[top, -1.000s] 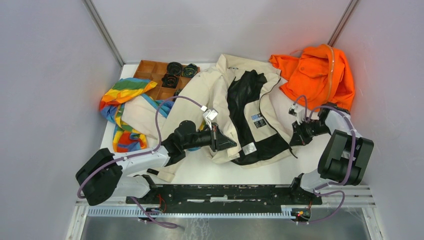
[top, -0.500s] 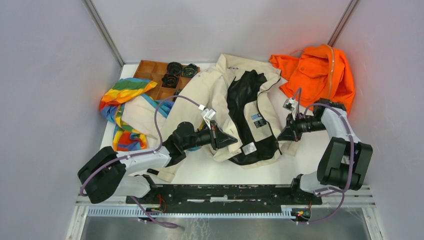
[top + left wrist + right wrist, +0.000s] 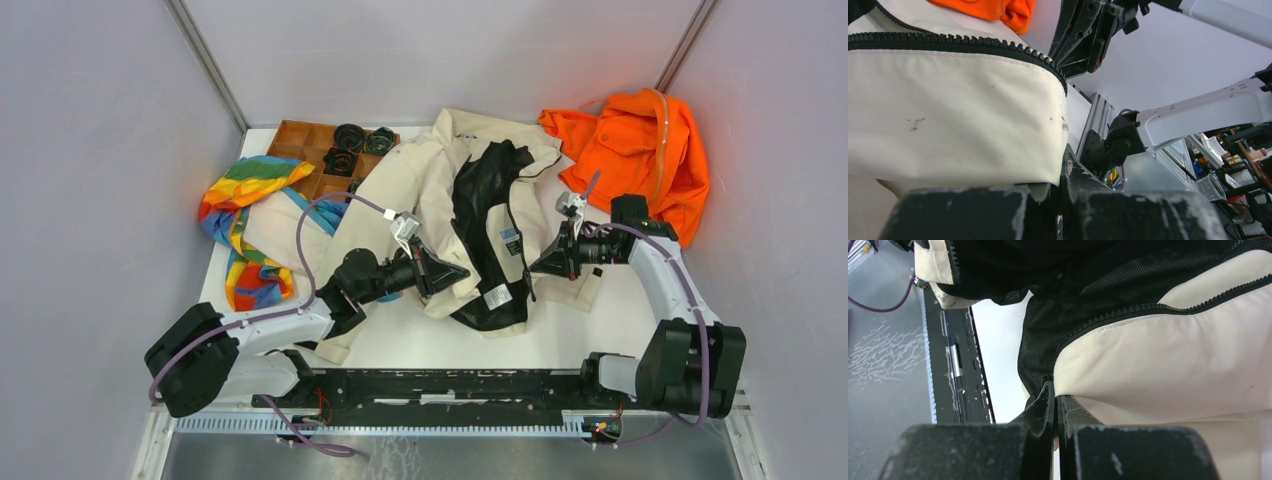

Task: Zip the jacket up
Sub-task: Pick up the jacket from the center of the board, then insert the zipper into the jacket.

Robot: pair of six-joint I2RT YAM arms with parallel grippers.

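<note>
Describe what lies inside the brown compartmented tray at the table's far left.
Three dark round objects sit in the brown tray's right-hand compartments. The rainbow-striped cloth and the beige fabric jacket cover its near edge, so anything there is hidden.

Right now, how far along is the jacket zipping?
Early. Done: each arm's jaws are shut on a front edge of the jacket, left side and right side. In hand: the two edges held apart, black lining showing between. Left: joining the zipper ends and pulling it closed.
</note>
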